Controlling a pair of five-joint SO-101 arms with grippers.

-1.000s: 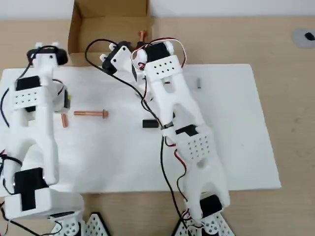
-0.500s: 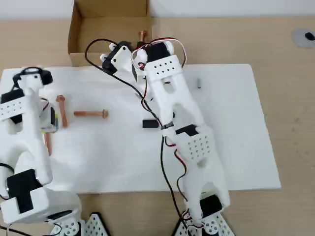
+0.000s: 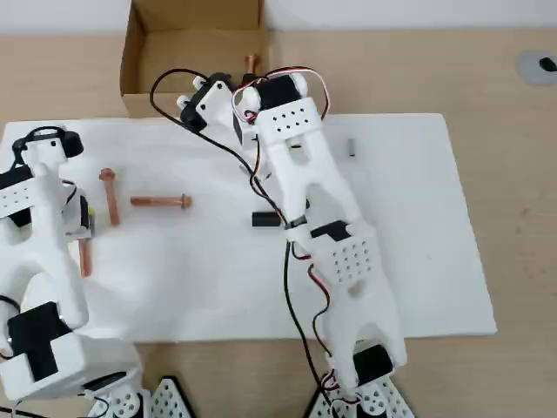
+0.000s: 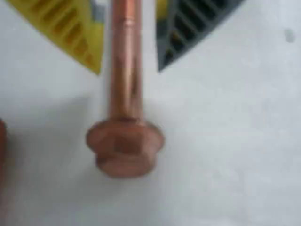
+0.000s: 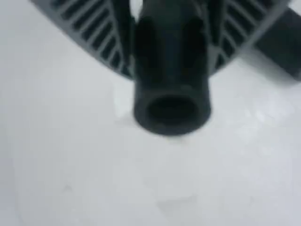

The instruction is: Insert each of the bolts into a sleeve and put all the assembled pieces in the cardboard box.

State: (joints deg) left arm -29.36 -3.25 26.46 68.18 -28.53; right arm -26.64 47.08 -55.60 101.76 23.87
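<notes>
Left gripper (image 4: 128, 54) stands open around a copper bolt (image 4: 124, 136) (head beyond the fingertips); right gripper (image 5: 171, 52) grips a black sleeve (image 5: 171, 101).

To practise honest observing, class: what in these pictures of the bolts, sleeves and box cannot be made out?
Left wrist view: the bolt runs off the picture edge, so its tip is unseen.
Right wrist view: the sleeve blurs into dark parts behind; its length is unclear.
High view: the cardboard box is cut by the top edge.
High view: the small dark piece is too small to identify.
</notes>
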